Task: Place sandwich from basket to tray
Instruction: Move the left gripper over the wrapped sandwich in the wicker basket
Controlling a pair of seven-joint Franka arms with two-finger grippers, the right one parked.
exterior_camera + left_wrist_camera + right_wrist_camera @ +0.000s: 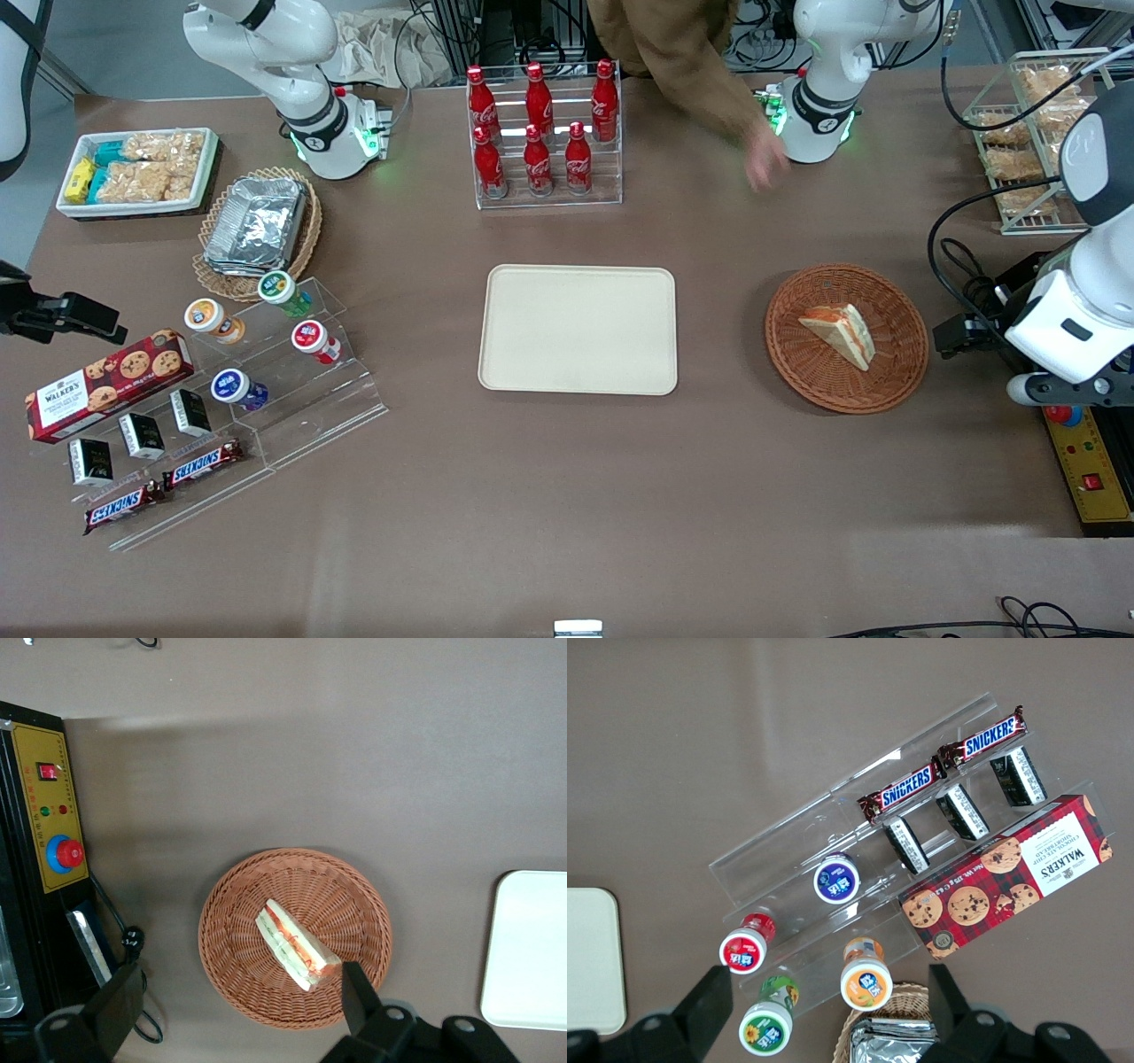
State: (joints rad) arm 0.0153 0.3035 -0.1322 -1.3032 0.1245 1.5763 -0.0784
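Note:
The sandwich (840, 335), a pale bread wedge with orange-red and green filling, lies in the round reddish-brown wicker basket (797, 372). The cream-beige tray (578, 330) lies flat mid-table, beside the basket toward the parked arm's end, with nothing on it. My left gripper (961, 337) hangs above the table beside the basket, toward the working arm's end. In the left wrist view the gripper (239, 1001) is open wide and empty, well above the basket (230, 948), with one finger (359, 997) over the basket's rim near the sandwich (297, 945). The tray's edge (532, 948) shows there too.
A control box (53, 824) with a red button lies at the working arm's table end. A person's hand (766, 164) reaches over the table near a rack of cola bottles (542, 133). A wire rack of bagged snacks (1028, 133) stands farther from the camera than the basket.

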